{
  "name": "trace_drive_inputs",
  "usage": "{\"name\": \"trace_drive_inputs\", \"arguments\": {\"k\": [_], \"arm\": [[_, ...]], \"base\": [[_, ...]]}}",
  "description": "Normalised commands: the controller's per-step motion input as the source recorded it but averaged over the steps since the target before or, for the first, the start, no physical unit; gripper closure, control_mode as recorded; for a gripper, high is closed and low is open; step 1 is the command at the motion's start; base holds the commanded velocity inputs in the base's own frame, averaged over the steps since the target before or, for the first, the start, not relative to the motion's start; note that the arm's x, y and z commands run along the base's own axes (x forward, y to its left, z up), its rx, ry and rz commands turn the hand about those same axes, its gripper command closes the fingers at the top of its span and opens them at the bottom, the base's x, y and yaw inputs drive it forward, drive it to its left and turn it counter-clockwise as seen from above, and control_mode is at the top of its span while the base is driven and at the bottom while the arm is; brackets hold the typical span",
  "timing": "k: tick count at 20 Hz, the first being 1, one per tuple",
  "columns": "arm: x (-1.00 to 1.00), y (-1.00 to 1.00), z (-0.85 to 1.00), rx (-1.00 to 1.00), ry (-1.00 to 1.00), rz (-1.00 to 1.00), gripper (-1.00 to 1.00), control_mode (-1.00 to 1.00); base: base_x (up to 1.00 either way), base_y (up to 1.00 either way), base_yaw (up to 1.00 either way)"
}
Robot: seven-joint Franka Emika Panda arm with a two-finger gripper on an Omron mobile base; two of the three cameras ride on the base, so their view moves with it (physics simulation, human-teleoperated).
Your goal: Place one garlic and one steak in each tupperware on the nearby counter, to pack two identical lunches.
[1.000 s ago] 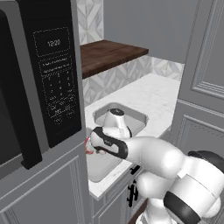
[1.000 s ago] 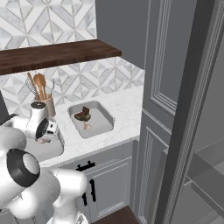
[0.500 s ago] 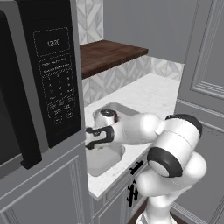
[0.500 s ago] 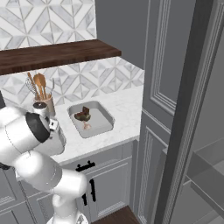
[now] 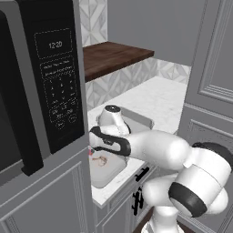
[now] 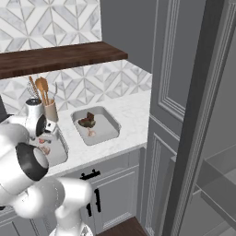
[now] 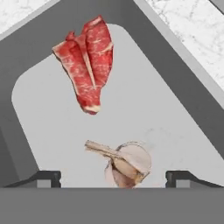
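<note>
Pincer (image 7: 113,177) spread wide, tips well apart at bottom of hand view, gripping nothing; garlic (image 7: 124,162) lies loose between tips on tray floor. Fingers hidden behind wrist in left base view, tucked under microwave (image 5: 41,82) edge. Two tupperware: near-left one (image 5: 105,169) partly covered by arm, w/ steak (image 7: 87,61) + garlic inside; far-right one (image 6: 109,130) w/ dark steak (image 6: 87,121) + pale garlic (image 6: 91,132), small, hard to make out. Both sit on counter (image 6: 126,110). Two steaks, two garlics counted. Utensil holder (image 6: 50,109) behind, spoon tops against tiles. Near tray's left end cut off by arm in right base view.
</note>
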Motion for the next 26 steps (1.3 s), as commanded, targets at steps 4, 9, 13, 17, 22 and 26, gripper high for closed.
{"name": "trace_drive_inputs", "arguments": {"k": [4,9,13,17,22,26], "arm": [[-0.47,-0.56,0.23,0.01,0.00,-0.07,-1.00,-1.00],[-0.89,-0.80,0.64,0.05,-0.20,-0.06,-1.00,-1.00],[-1.00,-0.86,0.65,0.06,-0.47,0.00,-1.00,-1.00],[-0.94,-0.74,0.59,0.10,-0.44,-0.03,-1.00,-1.00],[-0.23,-0.79,0.03,0.39,-0.11,0.00,-1.00,-1.00],[-0.16,-0.74,0.00,0.34,-0.06,0.00,-1.00,-1.00]], "base": [[0.00,0.00,0.00],[0.00,0.00,0.00],[0.00,0.00,0.00],[0.00,0.00,0.00],[0.00,0.00,0.00],[0.00,0.00,0.00]]}}
